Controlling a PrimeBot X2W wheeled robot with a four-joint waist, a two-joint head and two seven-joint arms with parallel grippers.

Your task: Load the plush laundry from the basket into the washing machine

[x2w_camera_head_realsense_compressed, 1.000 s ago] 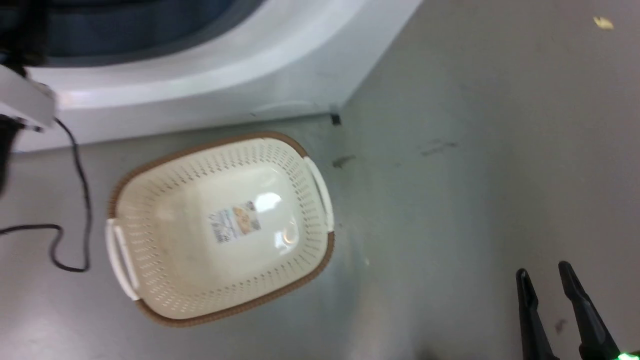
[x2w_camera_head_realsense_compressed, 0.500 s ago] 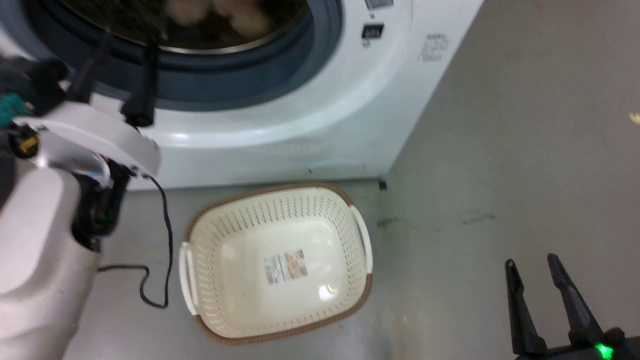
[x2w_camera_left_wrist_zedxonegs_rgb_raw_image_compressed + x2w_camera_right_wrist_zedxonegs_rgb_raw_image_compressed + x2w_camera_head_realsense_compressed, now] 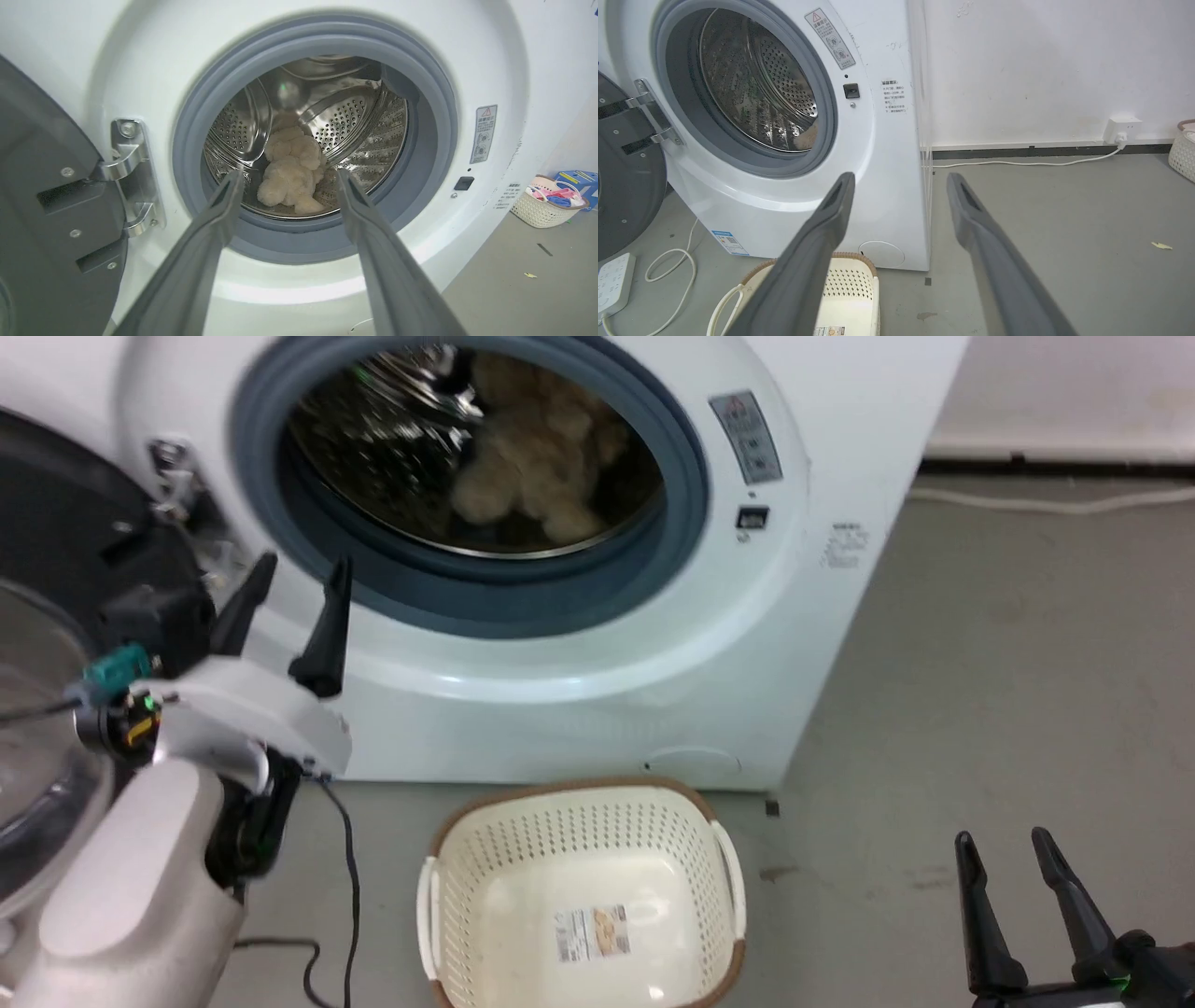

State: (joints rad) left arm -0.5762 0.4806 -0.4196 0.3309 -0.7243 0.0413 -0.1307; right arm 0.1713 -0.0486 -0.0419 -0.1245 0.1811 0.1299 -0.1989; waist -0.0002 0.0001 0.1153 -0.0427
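The beige plush laundry [image 3: 532, 476] [image 3: 292, 170] lies inside the steel drum of the white washing machine [image 3: 579, 691] [image 3: 149, 70] [image 3: 878, 154], whose door hangs open at the left. In front of the machine, on the floor, stands the cream basket [image 3: 485, 887] [image 3: 852, 284] with nothing in it but its label. My left gripper [image 3: 297, 569] [image 3: 287, 179] is open, just outside the door opening, fingers pointing at the drum. My right gripper [image 3: 1004, 845] [image 3: 899, 182] is open over the floor, to the right of the basket.
The round glass door [image 3: 37, 709] [image 3: 42, 200] [image 3: 621, 186] swings out beside my left arm. A black cable [image 3: 345, 859] trails on the floor left of the basket. A power strip [image 3: 614, 280] with white cord lies near the machine. Another filled basket [image 3: 544, 205] stands far right.
The head camera has tilted up, so the drum with the plush inside has come into sight and the basket has slid down the picture. My left arm now shows raised at the door opening.
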